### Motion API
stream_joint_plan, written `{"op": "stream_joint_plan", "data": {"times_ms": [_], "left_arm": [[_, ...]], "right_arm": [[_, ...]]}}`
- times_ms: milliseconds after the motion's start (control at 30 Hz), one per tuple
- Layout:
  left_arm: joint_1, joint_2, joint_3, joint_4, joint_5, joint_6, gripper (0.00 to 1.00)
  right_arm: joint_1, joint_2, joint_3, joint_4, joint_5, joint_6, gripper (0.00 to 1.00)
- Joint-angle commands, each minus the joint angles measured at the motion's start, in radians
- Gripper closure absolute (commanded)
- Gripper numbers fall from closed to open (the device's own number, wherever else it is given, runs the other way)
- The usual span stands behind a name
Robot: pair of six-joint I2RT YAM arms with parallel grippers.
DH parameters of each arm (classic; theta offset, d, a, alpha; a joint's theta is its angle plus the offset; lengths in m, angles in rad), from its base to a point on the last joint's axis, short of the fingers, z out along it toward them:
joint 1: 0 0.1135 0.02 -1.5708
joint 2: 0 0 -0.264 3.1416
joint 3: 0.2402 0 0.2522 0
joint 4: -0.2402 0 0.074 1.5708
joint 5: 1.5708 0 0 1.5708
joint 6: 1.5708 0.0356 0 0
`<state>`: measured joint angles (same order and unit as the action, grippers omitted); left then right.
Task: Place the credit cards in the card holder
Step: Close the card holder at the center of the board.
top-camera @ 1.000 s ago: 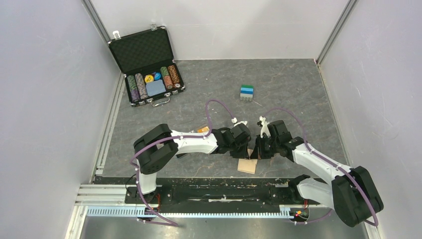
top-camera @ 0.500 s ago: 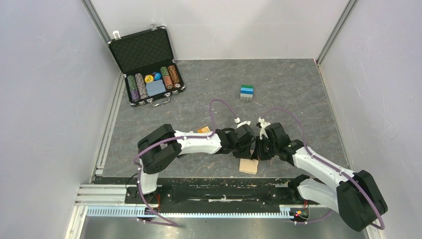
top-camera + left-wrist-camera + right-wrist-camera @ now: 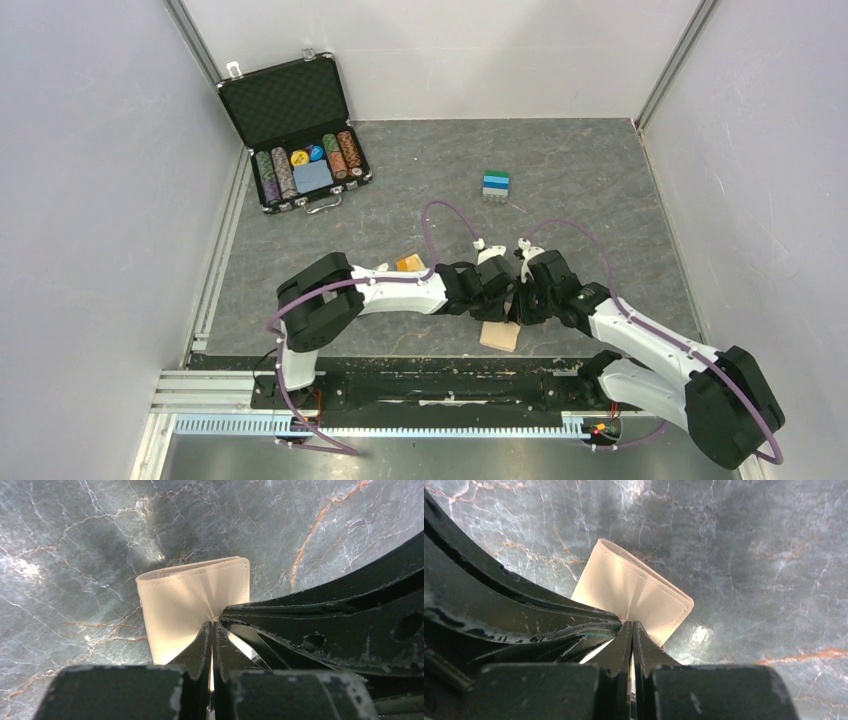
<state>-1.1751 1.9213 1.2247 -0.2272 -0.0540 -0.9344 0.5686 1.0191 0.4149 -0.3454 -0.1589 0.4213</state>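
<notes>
Left wrist view shows the left gripper (image 3: 213,626) pinched shut on one edge of the folded tan holder (image 3: 185,597), at the near edge of the marbled table (image 3: 75,555), with the right gripper (image 3: 632,625) clamped tight on that same edge, close alongside.

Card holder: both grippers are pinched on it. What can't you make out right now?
- Inside of the card holder: slots and snap are hidden; both wrist views show only its outer face.
- Credit cards show only in part, beside the left arm in the top view; whether any sit inside cannot be told.
- Pinched edge: covered by the left gripper and right gripper; too small in the top view.
- Orange card: tiny, tucked against the left arm, top view.
</notes>
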Motion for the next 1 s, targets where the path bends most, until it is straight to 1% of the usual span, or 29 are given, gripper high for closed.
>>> {"op": "stream_joint_plan", "data": {"times_ms": [0,100,233,500,667,967], "left_arm": [[-0.024,-0.039,-0.039,0.007,0.003,-0.029,0.98],[-0.023,-0.068,-0.058,0.035,0.004,-0.034,0.98],[-0.024,-0.089,-0.079,0.065,0.008,-0.041,0.98],[-0.023,-0.135,-0.145,0.156,0.026,-0.052,0.98],[-0.025,-0.184,-0.18,0.223,0.024,-0.034,0.98],[-0.031,-0.173,-0.19,0.191,0.02,-0.013,0.98]], "right_arm": [[0.01,-0.011,0.073,-0.161,0.02,0.008,1.0],[0.011,-0.019,0.123,-0.18,0.039,0.013,1.0],[0.01,-0.017,0.143,-0.187,0.032,0.013,1.0],[0.01,-0.044,0.105,-0.186,-0.004,0.022,1.0],[0.011,-0.067,0.093,-0.185,-0.024,0.029,1.0],[0.011,-0.084,0.092,-0.183,-0.066,0.02,1.0]]}}
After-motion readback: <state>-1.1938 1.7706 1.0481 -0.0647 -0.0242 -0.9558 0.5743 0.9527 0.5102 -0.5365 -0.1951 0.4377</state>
